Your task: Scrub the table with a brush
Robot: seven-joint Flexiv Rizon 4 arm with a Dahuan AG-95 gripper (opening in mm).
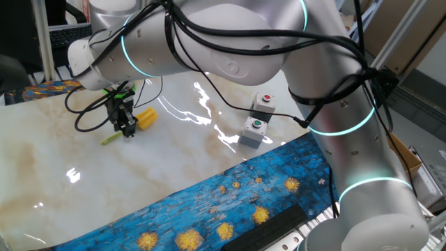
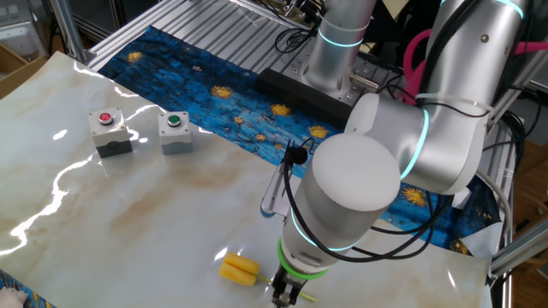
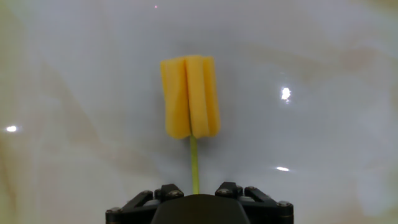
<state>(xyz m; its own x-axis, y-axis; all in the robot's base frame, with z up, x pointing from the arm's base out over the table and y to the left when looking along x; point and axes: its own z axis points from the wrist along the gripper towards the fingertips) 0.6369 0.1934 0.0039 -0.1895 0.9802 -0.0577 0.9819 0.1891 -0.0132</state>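
Brush lies flat on the surface, head toward twelve o'clock in our hand view; it looks light and soft-headed, so we grip its thin stiff stick, where our pincer sits, still open.

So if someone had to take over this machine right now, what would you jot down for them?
Tool: down at the table, over the brush's thin handle. It has not shut on the handle.
Brush: lying flat on the table, yellow head pointing away from the tool, handle running back under it.
Also on the table: two grey button boxes, one with a red button, one with a green button, standing apart from the brush.
Done: the tool has reached the brush.
Left: close the grip, then scrub the table with the yellow head.
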